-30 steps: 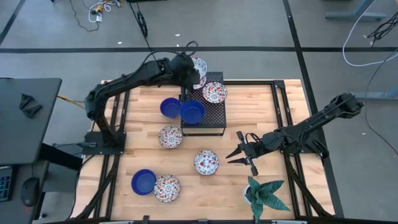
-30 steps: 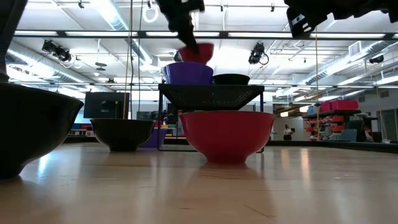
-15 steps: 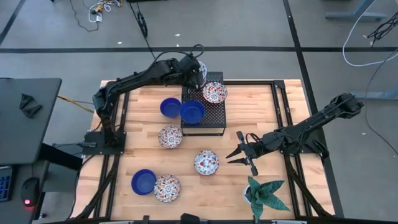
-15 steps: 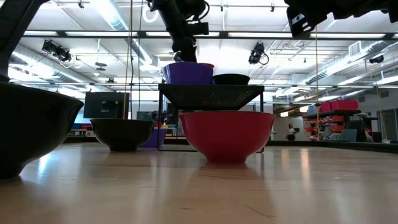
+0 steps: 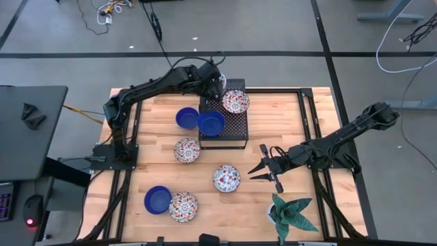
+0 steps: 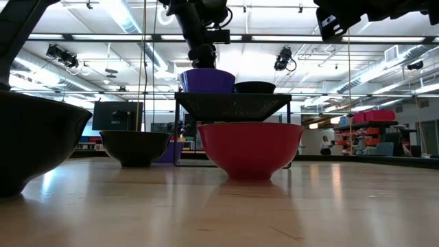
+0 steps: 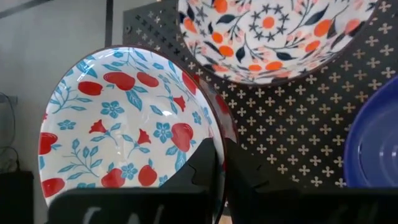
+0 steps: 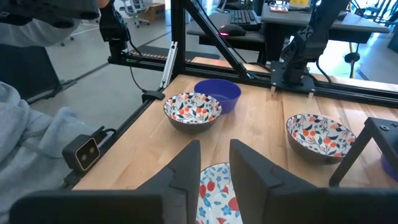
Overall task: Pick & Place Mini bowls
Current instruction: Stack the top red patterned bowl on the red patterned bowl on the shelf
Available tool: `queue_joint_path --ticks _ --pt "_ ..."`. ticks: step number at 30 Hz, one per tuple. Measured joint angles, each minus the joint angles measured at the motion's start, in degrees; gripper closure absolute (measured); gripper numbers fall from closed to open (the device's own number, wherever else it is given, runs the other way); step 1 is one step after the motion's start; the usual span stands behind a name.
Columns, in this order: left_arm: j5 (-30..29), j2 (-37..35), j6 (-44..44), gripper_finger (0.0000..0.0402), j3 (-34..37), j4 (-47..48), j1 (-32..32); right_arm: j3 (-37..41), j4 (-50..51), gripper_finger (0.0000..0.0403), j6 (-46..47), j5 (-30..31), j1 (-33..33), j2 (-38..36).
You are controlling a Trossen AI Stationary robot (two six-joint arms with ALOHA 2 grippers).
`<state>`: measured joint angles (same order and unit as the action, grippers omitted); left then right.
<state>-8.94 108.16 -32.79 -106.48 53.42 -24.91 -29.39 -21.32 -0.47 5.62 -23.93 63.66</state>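
Note:
My left gripper [image 5: 218,80] reaches over the far-left corner of the black perforated stand [image 5: 232,133], shut on a white mini bowl with red-and-blue flowers [image 7: 118,124]. A second floral bowl [image 5: 235,102] and a blue bowl [image 5: 212,123] stand on the stand. Another blue bowl [image 5: 186,117] sits on the table beside it. Three floral bowls [image 5: 187,150] [image 5: 226,178] [image 5: 183,206] and a blue bowl [image 5: 158,199] rest on the wood. My right gripper [image 5: 254,173] hovers open, right of the middle floral bowl [image 8: 214,193]. My left gripper pinches the floral bowl's rim [image 7: 219,121], one finger [image 7: 206,165] inside the bowl and the other outside. It comes from above at a slant. The bowl stays mouth-up, slightly tilted, at the stand's far-left corner; its underside is hidden, so whether it rests there I cannot tell.
A potted green plant [image 5: 290,213] stands near the table's near edge, right of centre. In the low view the stand [image 6: 233,106] and a bowl [image 6: 250,147] fill the middle. Bare wood lies between the stand and the right arm.
My left gripper has moved down and a little farther over the stand's far-left corner, carrying the floral bowl. In the low view the bowl has sunk from above the blue bowl to behind it. The right arm has kept still.

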Motion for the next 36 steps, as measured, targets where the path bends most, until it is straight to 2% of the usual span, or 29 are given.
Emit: queue_joint_path --ticks 36 --pt "-0.2 0.8 3.7 0.0378 0.0 0.1 -0.1 0.0 0.1 0.0317 0.0 0.0 0.0 0.0"
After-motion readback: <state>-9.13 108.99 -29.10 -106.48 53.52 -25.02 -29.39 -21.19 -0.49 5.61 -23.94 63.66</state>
